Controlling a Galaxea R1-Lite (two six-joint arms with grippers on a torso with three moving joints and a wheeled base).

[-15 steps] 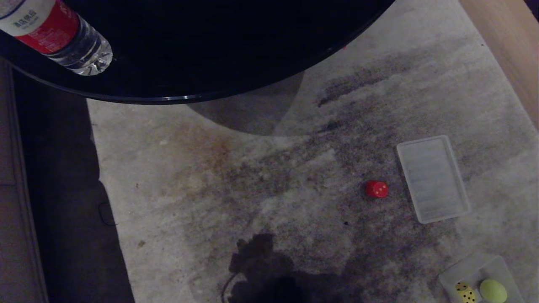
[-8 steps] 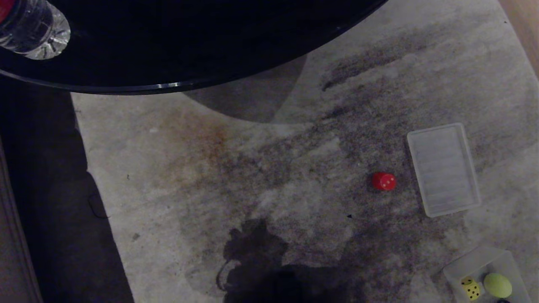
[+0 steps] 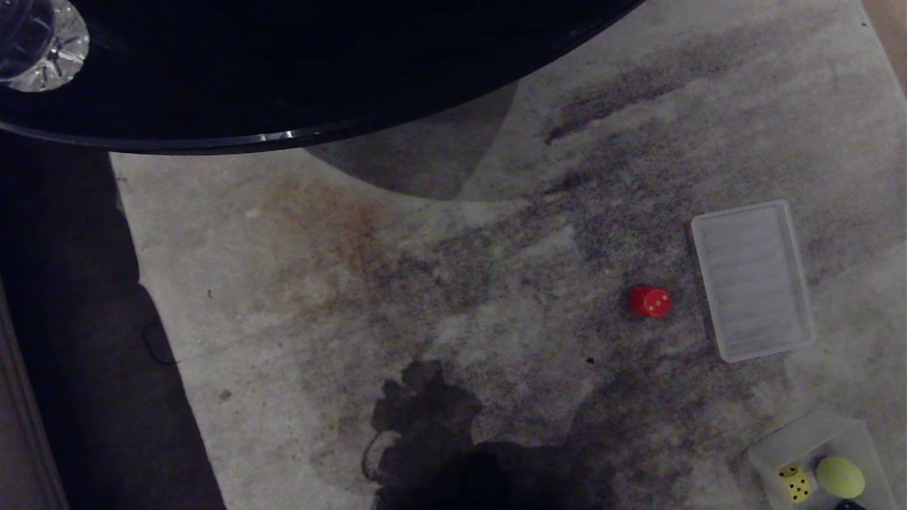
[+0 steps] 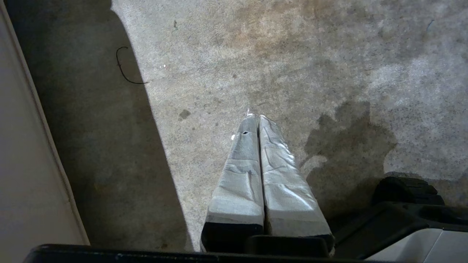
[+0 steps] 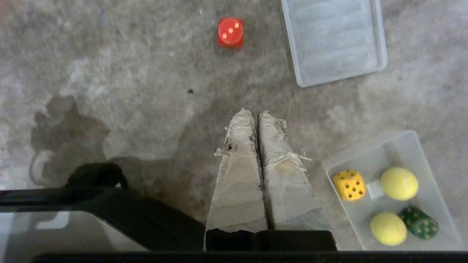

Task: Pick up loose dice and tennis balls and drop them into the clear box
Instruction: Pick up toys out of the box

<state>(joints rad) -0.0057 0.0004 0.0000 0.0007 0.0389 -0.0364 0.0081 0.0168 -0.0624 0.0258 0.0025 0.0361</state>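
— Both grippers hang over the floor with nothing in them: the right gripper has its taped fingers pressed together, and the left gripper is closed the same way, fingers touching along their length.

— How much room is around them?

— Plenty of stained concrete floor lies bare in the middle. A black round table overhangs the far side, with the base of a plastic bottle on it. A dark strip of shadow runs down the robot's left, beside a pale wall edge.

— And the loose pieces?

— One red die with white pips sits alone on the floor, just beside the ribbed plastic lid but not touching it.

— The clear box?

— Near the right gripper, on its right, well apart from the lid: the clear box is shallow and translucent with rounded corners. Inside are a yellow die with black pips, two tennis balls, a dark green die, and a small pale piece I cannot identify between the yellow die and one ball.
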